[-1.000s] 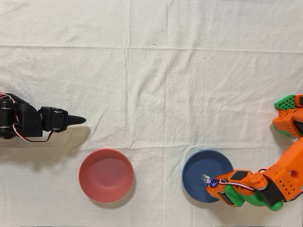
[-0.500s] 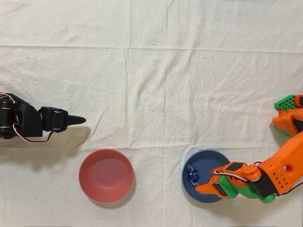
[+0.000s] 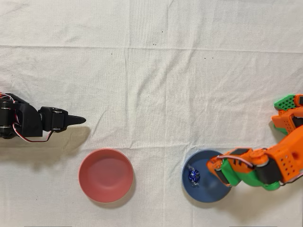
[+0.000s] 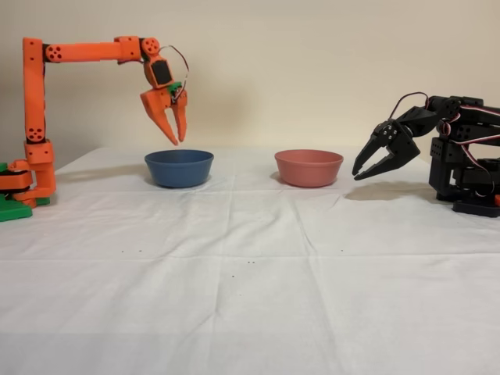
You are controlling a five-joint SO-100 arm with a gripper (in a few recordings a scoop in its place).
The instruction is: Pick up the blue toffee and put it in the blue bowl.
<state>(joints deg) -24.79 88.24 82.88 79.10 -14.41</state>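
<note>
The orange gripper (image 4: 175,134) hangs empty, fingers slightly parted, above the blue bowl (image 3: 218,196); the blue toffee (image 3: 193,177) lies inside the bowl beneath it. Retreating well means rising straight, clear of the rim

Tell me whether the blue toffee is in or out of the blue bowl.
In: the blue toffee lies inside the blue bowl, left of centre in the overhead view.

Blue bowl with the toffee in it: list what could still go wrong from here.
1. The gripper hangs nearly shut just above the blue bowl; retreating low, it might clip the rim and shift the bowl.
2. The blue toffee lies off-centre, toward the rim; a knock could perhaps tip it onto the cloth.
</note>
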